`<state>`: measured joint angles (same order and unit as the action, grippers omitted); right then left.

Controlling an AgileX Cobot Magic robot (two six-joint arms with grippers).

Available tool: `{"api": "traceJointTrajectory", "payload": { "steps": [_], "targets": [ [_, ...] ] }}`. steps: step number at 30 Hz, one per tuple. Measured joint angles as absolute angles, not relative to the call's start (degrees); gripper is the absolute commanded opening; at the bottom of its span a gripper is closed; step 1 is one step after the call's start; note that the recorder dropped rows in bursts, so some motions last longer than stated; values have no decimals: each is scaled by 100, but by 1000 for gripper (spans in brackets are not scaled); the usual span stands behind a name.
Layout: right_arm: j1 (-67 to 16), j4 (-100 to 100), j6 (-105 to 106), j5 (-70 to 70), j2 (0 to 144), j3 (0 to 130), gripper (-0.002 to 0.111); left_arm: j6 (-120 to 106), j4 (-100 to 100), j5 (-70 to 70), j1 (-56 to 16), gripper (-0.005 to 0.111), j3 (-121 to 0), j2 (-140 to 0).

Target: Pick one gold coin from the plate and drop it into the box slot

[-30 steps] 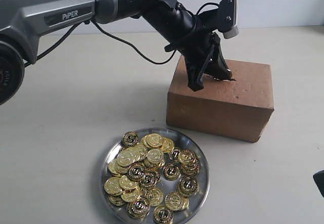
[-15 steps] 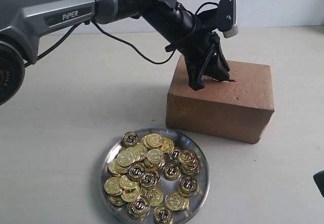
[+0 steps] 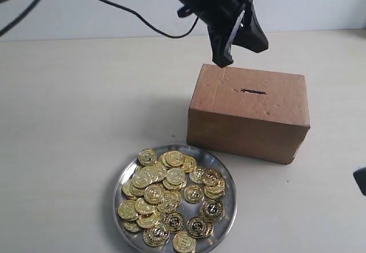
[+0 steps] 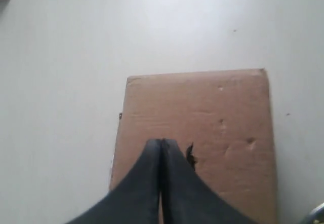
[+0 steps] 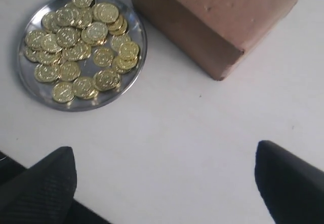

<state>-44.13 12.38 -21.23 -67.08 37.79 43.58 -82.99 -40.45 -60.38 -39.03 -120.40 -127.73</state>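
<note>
The reddish-brown box [image 3: 249,113] stands on the table with its dark slot [image 3: 253,91] showing on top. My left gripper [image 3: 241,51] hangs in the air above the box's top, jaws pressed together; no coin shows between them. In the left wrist view the shut gripper [image 4: 161,142] is over the box [image 4: 202,107], with the slot [image 4: 191,155] partly behind one finger. The silver plate [image 3: 230,204], in front of the box, holds several gold coins [image 3: 168,193]. My right gripper [image 5: 164,173] is wide open over bare table, apart from the plate [image 5: 135,72] and the box [image 5: 228,16].
A black cable [image 3: 131,12] trails from the left arm across the back of the table. A dark part of the right arm [image 3: 361,180] shows at the right edge of the exterior view. Pale tabletop [image 3: 74,121] lies left of the box and plate.
My left gripper has risen from the box's top near the slot to well above it. The slot is now uncovered. The plate, coins and box have not moved.
</note>
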Motion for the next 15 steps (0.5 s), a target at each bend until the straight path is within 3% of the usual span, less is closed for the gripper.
{"api": "traceJointTrajectory", "payload": {
  "steps": [6, 15],
  "targets": [
    [-4413, 1667, -2123, -5938, 3779, 4358, 90, -7260, -4045, -6849, -3984, 0, -11856, -12058],
    [-4413, 1977, -2123, -5013, 3766, 4212, 90, -6741, -4022, -6931, -4504, 0, -9958, -10384]
  ]
}}
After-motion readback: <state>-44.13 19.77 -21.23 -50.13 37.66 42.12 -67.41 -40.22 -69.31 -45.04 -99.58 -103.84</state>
